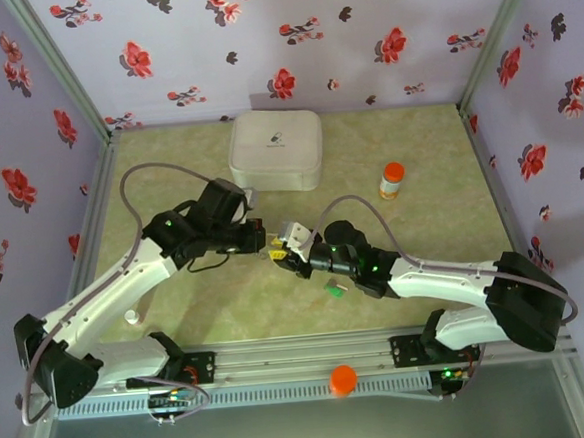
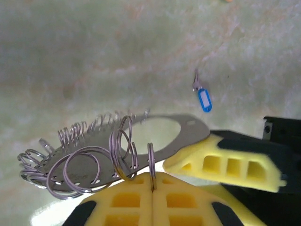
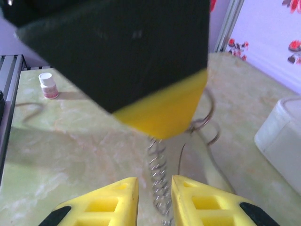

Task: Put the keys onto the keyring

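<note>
Nearest the left wrist lens, the left gripper (image 2: 152,181) is seen with its yellow fingers (image 2: 127,202) pressed together on one split ring of the keyring (image 2: 188,131). The keyring is shown as a flat metal plate with an oval cut-out, hung with many wire rings and held above the table (image 2: 94,56). One pale yellow finger of the right gripper (image 3: 154,188) is laid against the plate's far end. In the right wrist view, that gripper's jaws are parted a little and a row of the rings is framed between them. The keyring is not pinched there.

From above, the left arm (image 1: 116,286) is seen stretched from its base at the near left, bent at the elbow and directed towards the table's centre. The right arm (image 1: 447,278) is laid low from the near right and directed leftwards, so that the two grippers meet tip to tip.

The blue-tagged key (image 2: 202,96) is shown lying flat on the table beyond the keyring. The green-tagged key (image 1: 332,289) is shown on the table just beside the right arm's wrist. A white case (image 1: 275,150) and an orange-capped bottle (image 1: 393,180) are placed farther back.
</note>
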{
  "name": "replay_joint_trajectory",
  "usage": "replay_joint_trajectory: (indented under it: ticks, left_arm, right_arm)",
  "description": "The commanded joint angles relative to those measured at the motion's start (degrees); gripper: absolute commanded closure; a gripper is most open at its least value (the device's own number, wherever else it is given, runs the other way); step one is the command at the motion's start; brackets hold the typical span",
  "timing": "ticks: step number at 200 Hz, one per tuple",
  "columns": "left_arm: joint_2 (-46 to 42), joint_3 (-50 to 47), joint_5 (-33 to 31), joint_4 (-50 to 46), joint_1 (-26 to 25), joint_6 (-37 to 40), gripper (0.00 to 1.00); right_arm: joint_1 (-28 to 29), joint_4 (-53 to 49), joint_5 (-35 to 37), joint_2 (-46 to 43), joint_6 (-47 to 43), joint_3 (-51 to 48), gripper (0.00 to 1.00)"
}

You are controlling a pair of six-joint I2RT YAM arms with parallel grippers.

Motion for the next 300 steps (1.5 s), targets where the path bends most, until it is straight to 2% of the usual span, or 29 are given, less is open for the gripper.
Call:
replay_joint_trajectory:
  ticks: [1,27,56,77,109,143,206,273,300]
  left_arm:
    - [0.02,2.28,7.79,-5.33,1.58,-13.67,1.0]
    - [-0.41,1.02,16.08,-2.64,4.71,-24.73,1.0]
    - [-0.59,0.82,20.15,-5.41,6.76,-30.38,1.0]
    - [-1.13,-0.99,23.48,-4.04,7.66,-35.1,1.0]
    - [-1.65,-2.7,27.1,-1.5,9.71,-40.8,1.0]
    - [-0.57,-1.06,28.18,-4.45,10.82,-41.74,1.0]
    - [1.75,-0.47,29.3,-3.84,11.44,-41.63,1.0]
    - [3.19,0.75,31.12,-4.03,11.44,-41.31,1.0]
    - [3.36,0.94,31.34,-4.37,11.52,-41.33,1.0]
  right_arm:
    - [0.42,4.32,0.24,0.59,-4.03,-0.93,0.74]
    - [0.49,7.4,1.77,2.55,-6.28,-1.54,0.74]
    - [1.36,9.56,1.78,2.94,-8.57,-2.87,0.72]
    - [2.03,11.16,1.73,2.55,-10.32,-4.14,0.71]
    - [3.19,16.09,0.97,1.4,-13.28,-6.51,0.75]
    - [3.67,18.45,3.27,-1.06,-13.92,-8.88,0.78]
    - [4.25,18.04,4.91,-0.33,-12.76,-7.23,0.74]
    - [4.27,21.36,5.61,4.94,-12.53,-3.65,0.74]
    - [4.24,24.01,5.66,6.34,-12.2,-3.22,0.78]
